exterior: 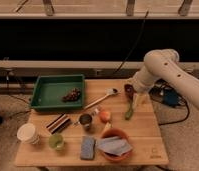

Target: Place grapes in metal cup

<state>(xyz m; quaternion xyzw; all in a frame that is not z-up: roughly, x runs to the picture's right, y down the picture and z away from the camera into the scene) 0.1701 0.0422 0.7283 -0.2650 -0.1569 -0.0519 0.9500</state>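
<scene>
The grapes [71,95], a small dark bunch, lie in the right part of the green tray [48,92] at the table's back left. The metal cup [85,120] stands upright near the middle of the table, in front of the tray's right corner. My gripper [136,101] hangs from the white arm [163,67] over the table's back right, well to the right of both grapes and cup. It is open and holds nothing.
An orange-red fruit [105,116] sits just right of the metal cup. A spoon [100,99], a dark red item [128,90] and a green object [128,112] lie near the gripper. In front are a white paper cup [27,133], green cup [56,142], blue sponge [87,148], orange bowl [114,152] and a striped packet [59,123].
</scene>
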